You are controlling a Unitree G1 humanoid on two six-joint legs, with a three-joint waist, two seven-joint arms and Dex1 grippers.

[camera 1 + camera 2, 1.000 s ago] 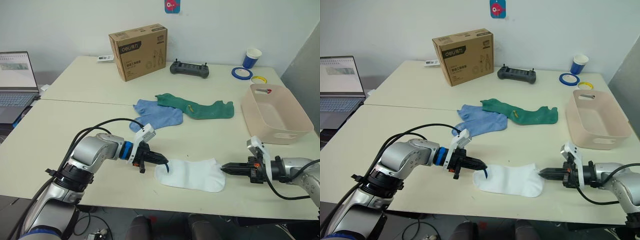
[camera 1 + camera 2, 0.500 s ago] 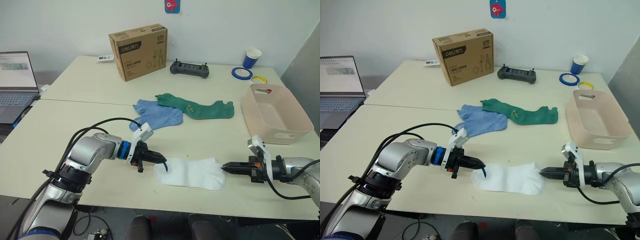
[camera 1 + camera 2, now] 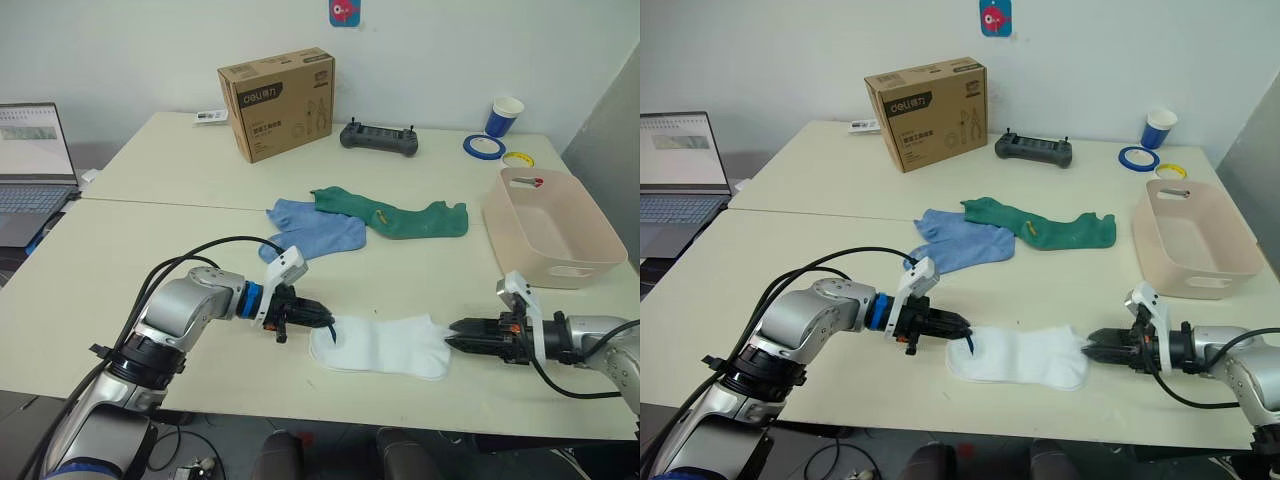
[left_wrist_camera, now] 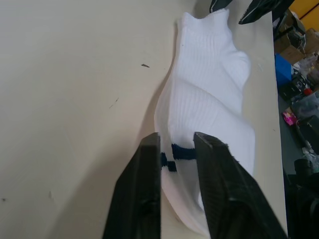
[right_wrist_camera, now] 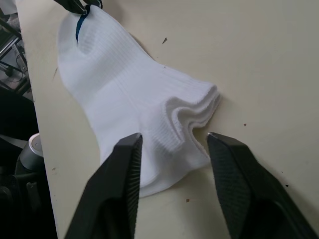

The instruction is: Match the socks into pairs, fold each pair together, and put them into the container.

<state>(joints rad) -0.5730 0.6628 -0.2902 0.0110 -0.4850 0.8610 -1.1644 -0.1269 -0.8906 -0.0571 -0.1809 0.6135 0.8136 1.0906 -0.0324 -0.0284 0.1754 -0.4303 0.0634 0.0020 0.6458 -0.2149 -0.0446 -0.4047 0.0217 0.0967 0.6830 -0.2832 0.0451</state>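
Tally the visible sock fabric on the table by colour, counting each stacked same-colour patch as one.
White: 1 stacked patch, between the left gripper and right gripper
Light blue: 1 patch
Dark green: 1 patch
Total: 3 patches; socks per patch can't be counted.

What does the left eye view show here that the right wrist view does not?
Left eye view alone: the pale pink container, the blue socks and green socks, the cardboard box, and the laptop. Right wrist view alone: the right gripper seen close, fingers spread on either side of the white socks' cuff end. Both share the white socks and the left gripper slightly open at their other end.
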